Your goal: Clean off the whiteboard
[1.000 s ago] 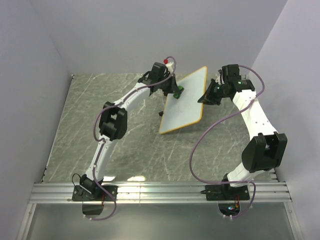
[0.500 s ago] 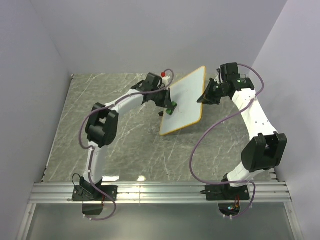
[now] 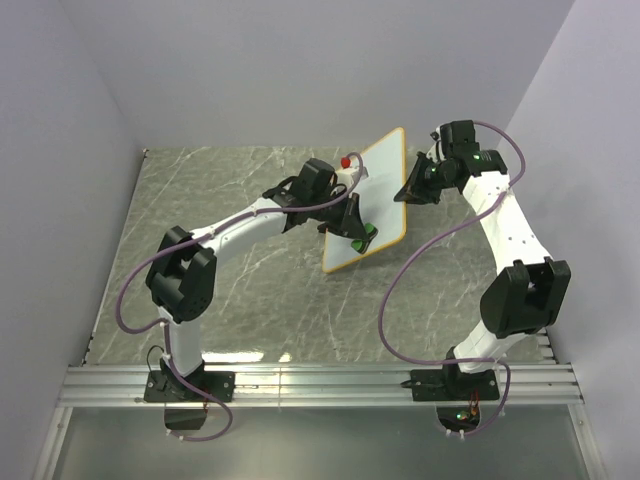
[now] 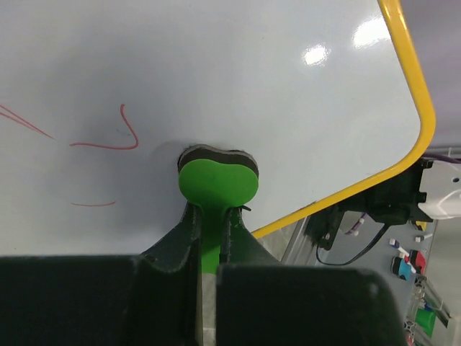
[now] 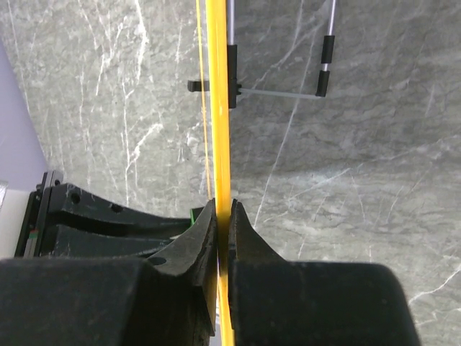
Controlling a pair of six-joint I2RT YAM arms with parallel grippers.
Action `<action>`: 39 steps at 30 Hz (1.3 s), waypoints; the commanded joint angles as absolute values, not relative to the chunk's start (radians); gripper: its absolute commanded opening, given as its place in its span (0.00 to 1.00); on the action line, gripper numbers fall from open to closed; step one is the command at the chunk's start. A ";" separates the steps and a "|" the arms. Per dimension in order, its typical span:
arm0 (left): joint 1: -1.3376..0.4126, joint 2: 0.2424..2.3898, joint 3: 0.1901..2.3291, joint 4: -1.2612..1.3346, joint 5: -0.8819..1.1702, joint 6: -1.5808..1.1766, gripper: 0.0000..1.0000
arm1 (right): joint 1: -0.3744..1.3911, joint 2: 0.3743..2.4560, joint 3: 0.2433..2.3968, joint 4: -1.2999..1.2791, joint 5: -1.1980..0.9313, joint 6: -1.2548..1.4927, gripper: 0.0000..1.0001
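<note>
My right hand (image 5: 222, 216) is clamped on the yellow rim of the whiteboard (image 3: 385, 180), holding it steeply tilted just right of the middle of the grey marbled counter (image 3: 230, 290). I can't tell whether its lower edge touches down. My left hand (image 4: 209, 216) is pinched tight on the stem of the green eraser (image 4: 218, 180), with its dark pad pressed against the white face near a rounded corner. Thin red marker strokes (image 4: 108, 140) sit just left of the eraser. The wire stand (image 5: 281, 93) shows behind the board.
</note>
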State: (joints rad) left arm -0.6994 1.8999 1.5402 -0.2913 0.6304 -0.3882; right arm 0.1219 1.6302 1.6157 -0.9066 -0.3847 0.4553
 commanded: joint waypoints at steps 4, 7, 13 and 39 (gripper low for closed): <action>-0.743 1.930 1.480 -0.176 0.554 -0.474 0.00 | 0.156 1.646 1.658 -0.893 -0.406 0.488 0.00; -0.707 1.963 1.450 -0.109 0.517 -0.494 0.00 | 0.158 1.637 1.651 -0.896 -0.411 0.488 0.00; -0.632 2.055 1.549 -0.083 0.462 -0.506 0.00 | 0.156 1.611 1.623 -0.899 -0.431 0.491 0.00; -0.664 2.103 1.773 -0.181 0.587 -0.465 0.00 | 0.156 1.592 1.563 -0.907 -0.463 0.497 0.00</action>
State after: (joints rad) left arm -0.5430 2.2150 1.7969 -0.1406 0.4866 -0.4698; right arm 0.1219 1.6047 1.5761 -0.8925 -0.3939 0.5083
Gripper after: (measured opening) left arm 0.072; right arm 0.078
